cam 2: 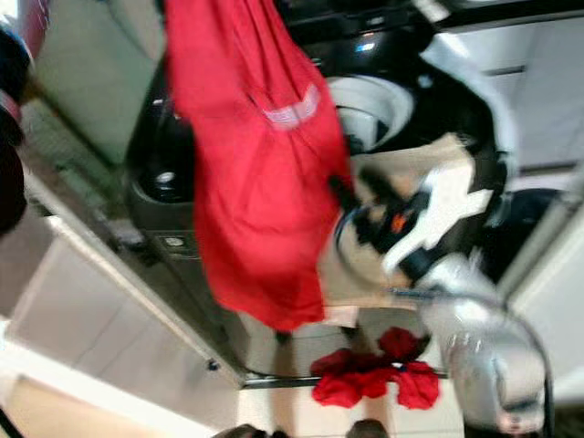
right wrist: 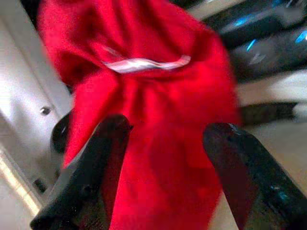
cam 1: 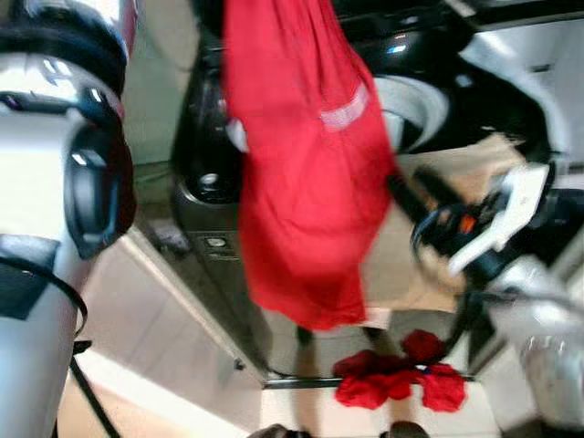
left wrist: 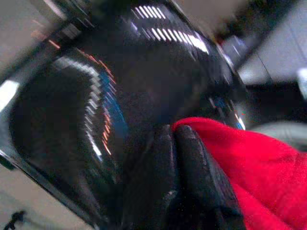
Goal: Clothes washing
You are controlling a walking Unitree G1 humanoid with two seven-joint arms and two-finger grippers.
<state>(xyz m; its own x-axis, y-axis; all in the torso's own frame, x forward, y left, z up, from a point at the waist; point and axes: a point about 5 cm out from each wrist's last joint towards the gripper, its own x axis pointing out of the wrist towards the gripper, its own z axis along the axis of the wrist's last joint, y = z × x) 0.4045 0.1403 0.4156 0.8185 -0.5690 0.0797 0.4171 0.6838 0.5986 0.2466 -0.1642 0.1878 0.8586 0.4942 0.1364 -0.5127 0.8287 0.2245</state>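
Right wrist view: red garment (right wrist: pixel 144 120) hangs long-axis vertical straight ahead of the right gripper (right wrist: pixel 165 139), jaws spread and empty, while the left gripper (left wrist: pixel 175 139) pinches its top edge shut beside the washer door (left wrist: pixel 96 96).

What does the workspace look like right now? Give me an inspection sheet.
Surface: pale tiled floor in front of the washer.
Job's things: red garment hanging in front of the washer; second red cloth crumpled on the floor.
Clutter: a beige sheet in front of the washer.
Grippers: left gripper shut on the garment beside the washer's glossy black door; right gripper open, fingers spread toward the hanging garment.
Cables: black cable looped at the right wrist.
Surroundings: white cabinet panels to the right.
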